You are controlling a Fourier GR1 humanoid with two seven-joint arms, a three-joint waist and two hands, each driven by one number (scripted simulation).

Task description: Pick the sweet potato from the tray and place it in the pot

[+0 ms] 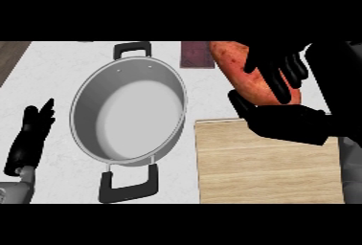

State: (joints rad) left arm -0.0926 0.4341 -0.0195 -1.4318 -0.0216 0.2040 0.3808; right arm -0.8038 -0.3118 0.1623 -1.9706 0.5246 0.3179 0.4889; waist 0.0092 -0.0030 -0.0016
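The sweet potato [243,72], orange-red and long, is held up off the wooden tray [262,167] at the upper right. My right hand [286,122] is shut on it, fingers [279,79] wrapped over its right side and thumb against its lower end. The grey pot [152,76] with two black handles [127,186] lies to the left of the potato, with nothing inside. My left hand [32,131] rests open at the left edge, fingers up, apart from the pot.
A dark maroon square [197,55] lies at the back, between the pot and the potato. The white counter [42,72] runs around the pot, with a dark strip at the far left corner.
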